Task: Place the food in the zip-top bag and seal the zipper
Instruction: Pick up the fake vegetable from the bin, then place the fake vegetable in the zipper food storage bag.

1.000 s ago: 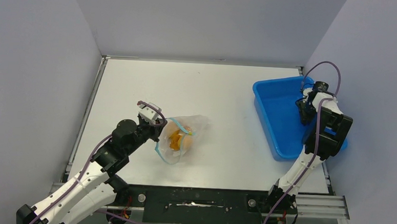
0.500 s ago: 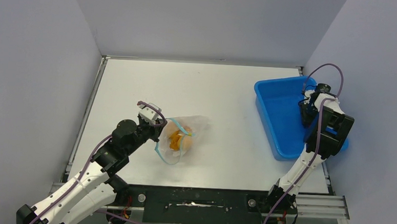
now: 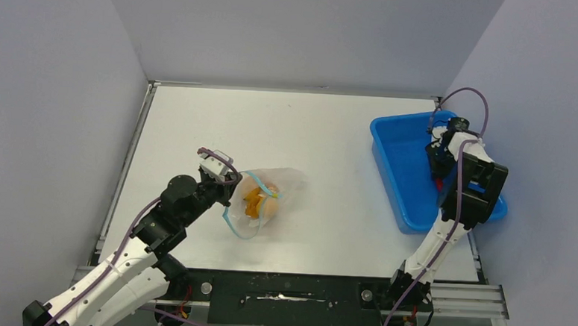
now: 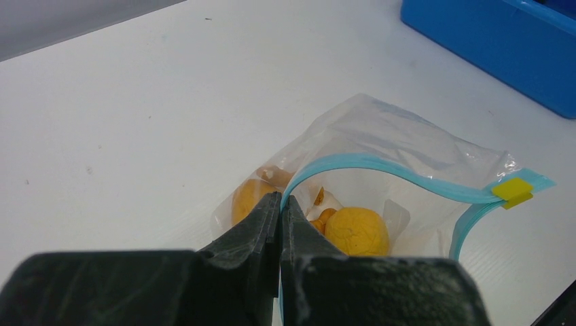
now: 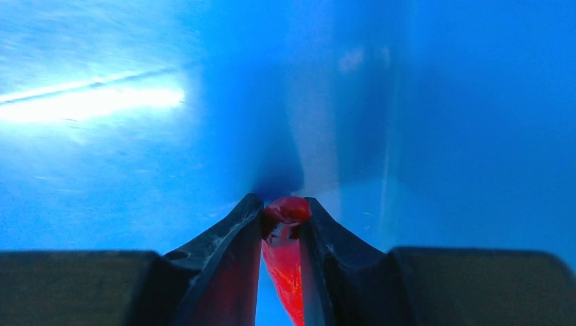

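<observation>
The step in hand is fetching the last piece. The right gripper (image 5: 284,207) is down inside the tray (image 3: 399,150) at the desk's (image 3: 332,135) right edge, its fingers pinching the chili (image 5: 282,258). The chili's long axis runs along the fingers: one rounded end pokes just past the tips and the rest trails back toward the wrist. I cannot tell which end is the stem.

The left gripper (image 4: 280,200) has its fingers pressed together on the zipper (image 4: 380,166), holding the bag (image 4: 401,146) open. The bag lies left of centre, nearer the near edge, with a fruit (image 4: 356,231) and other bits inside. Its mouth gapes toward the near-left corner and its closed end points far-right.

The next move seems to call for lifting the chili clear of the tray wall, carrying it across the desk, and feeding it end-first into that mouth.
</observation>
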`<action>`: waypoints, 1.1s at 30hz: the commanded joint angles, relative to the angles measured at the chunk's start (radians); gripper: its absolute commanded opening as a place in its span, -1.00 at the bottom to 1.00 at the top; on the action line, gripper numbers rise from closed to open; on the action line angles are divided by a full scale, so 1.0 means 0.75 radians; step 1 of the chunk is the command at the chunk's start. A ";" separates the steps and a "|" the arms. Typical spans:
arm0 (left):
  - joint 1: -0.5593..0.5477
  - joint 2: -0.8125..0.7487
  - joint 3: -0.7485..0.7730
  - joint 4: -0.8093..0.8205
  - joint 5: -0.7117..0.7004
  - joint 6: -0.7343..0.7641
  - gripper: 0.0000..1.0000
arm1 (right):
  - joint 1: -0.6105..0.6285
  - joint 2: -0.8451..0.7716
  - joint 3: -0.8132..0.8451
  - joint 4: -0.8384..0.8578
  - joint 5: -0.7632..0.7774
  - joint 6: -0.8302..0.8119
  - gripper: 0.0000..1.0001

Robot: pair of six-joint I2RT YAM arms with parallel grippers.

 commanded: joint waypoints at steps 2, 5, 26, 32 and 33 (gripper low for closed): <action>-0.005 -0.032 0.013 0.076 -0.003 0.006 -1.00 | 0.059 -0.169 0.000 0.035 -0.050 0.078 -0.74; -0.004 -0.036 0.013 0.088 0.001 -0.028 -1.00 | 0.087 -0.294 -0.047 0.074 -0.084 0.122 -0.76; -0.003 0.176 0.341 -0.008 0.086 -0.376 -1.00 | 0.453 -1.057 -0.183 0.208 -0.349 0.148 -0.80; -0.003 0.257 0.396 -0.037 0.140 -0.476 -1.00 | 0.758 -1.199 -0.224 0.282 -0.461 0.157 -0.79; -0.003 0.271 0.401 -0.041 0.150 -0.486 -1.00 | 0.810 -1.210 -0.220 0.294 -0.480 0.165 -0.79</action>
